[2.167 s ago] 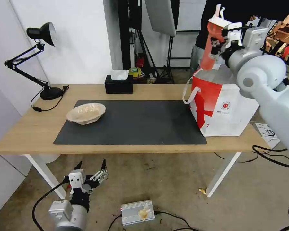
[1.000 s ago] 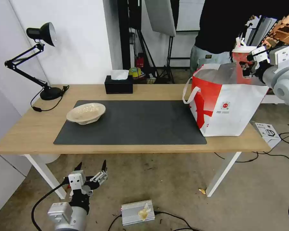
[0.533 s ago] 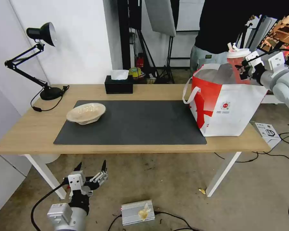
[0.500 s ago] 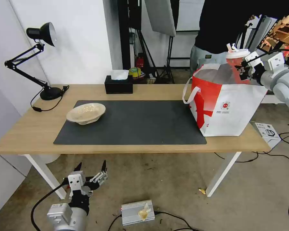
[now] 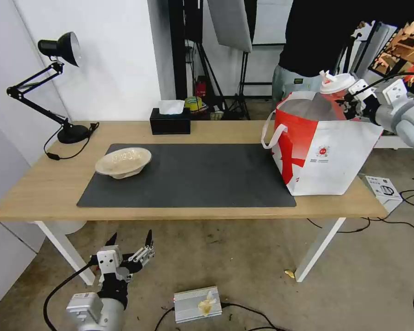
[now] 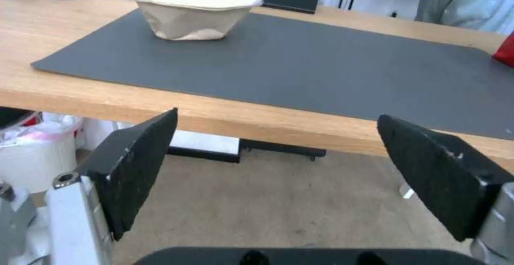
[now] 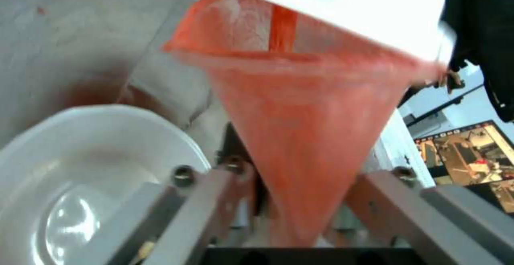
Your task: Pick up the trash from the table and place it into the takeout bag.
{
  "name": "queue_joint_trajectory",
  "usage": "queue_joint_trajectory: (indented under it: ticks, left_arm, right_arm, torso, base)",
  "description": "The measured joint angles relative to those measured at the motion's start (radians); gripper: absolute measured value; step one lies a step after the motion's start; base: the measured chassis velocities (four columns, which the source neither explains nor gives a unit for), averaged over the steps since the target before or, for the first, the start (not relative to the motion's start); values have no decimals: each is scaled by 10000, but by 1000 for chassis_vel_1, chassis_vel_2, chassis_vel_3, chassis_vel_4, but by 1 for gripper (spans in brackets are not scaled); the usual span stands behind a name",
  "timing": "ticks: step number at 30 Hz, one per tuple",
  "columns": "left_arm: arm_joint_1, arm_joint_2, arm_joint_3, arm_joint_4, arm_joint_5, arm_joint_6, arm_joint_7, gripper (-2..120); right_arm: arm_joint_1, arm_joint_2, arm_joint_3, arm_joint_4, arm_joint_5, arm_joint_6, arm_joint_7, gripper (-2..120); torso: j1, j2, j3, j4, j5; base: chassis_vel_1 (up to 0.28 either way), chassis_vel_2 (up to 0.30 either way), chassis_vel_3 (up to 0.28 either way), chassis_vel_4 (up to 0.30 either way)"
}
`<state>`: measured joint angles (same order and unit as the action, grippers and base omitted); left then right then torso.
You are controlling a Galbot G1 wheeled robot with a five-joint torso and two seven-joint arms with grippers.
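The right arm is stretched out from the right, its wrist level with the top of the takeout bag [image 5: 324, 154], and the right gripper [image 5: 349, 102] is held at the bag's open mouth. The red drink cup [image 5: 336, 94] is clamped between its fingers, tilted, with the white lid [image 5: 337, 83] and straw leaning toward the left above the bag's rim. In the right wrist view the cup [image 7: 300, 136] is seen squeezed at its narrow base between the two grey fingers [image 7: 209, 192], and the white round plastic bowl [image 7: 91, 168] lies below it against the silver foil lining.

The left arm is parked low, in front of the table [image 5: 41, 188] and below its edge. The left gripper [image 5: 129, 241] is spread wide with nothing between its black pads [image 6: 136, 164], which point toward the table's front edge.

The beige shallow pulp bowl [image 5: 123, 162] is left on the left end of the dark grey mat [image 5: 193, 177]; in the left wrist view it [image 6: 190, 10] is seen upright on the mat.

The bag stands on the table's right end, just at the mat's right edge. A small round red logo [image 5: 324, 151] with a line of small print beneath it is carried on the bag's white face; the writing cannot be read. A black tissue box [image 5: 170, 120] and a black desk lamp [image 5: 55, 82] are placed along the back of the table.
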<state>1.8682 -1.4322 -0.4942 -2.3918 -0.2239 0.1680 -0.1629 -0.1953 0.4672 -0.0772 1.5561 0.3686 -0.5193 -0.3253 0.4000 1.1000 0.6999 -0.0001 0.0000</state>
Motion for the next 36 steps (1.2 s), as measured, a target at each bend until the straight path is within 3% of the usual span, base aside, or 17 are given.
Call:
queue_joint_trajectory:
  ticks: [1,4,9,16,20,26,36]
  left_arm:
    - [-4,19,-20,-41,-15,-3,-3,100]
    - [1,-21,-3,-54,-16,-5,-6,100]
    - [-29,-35,18,-54,-17,-6,-10,100]
    - [-46,-26,29,-49,-18,-6,-16,100]
    - [-42,5,9,-51,-22,-6,-20,100]
    - [-47,25,5,-56,-25,-6,-25,100]
    - [-76,40,31,-31,-25,-7,-28,100]
  right_arm:
    - [22,-111,23,-6,-461,25,-407,34]
    - [149,-217,14,-69,-895,98,-698,50]
    - [251,-304,-32,-137,-1101,216,-873,64]
    - [237,-372,-45,-129,-1191,276,-959,93]
    - [243,-372,-51,-145,-1223,279,-959,100]
    - [399,-388,-168,-216,-1324,327,-1041,100]
    - [1174,-331,-749,-688,-1953,1194,-2115,100]
  torso:
    - [0,0,0,1,1]
    - [-1,0,1,1,1]
    - [0,0,0,1,0]
    - [0,0,0,1,0]
    - [0,0,0,1,0]
    - [0,0,0,1,0]
    - [0,0,0,1,0]
  base:
    - [0,0,0,0]
    - [0,0,0,0]
    - [0,0,0,0]
    - [0,0,0,0]
    - [0,0,0,0]
    - [0,0,0,0]
    - [0,0,0,0]
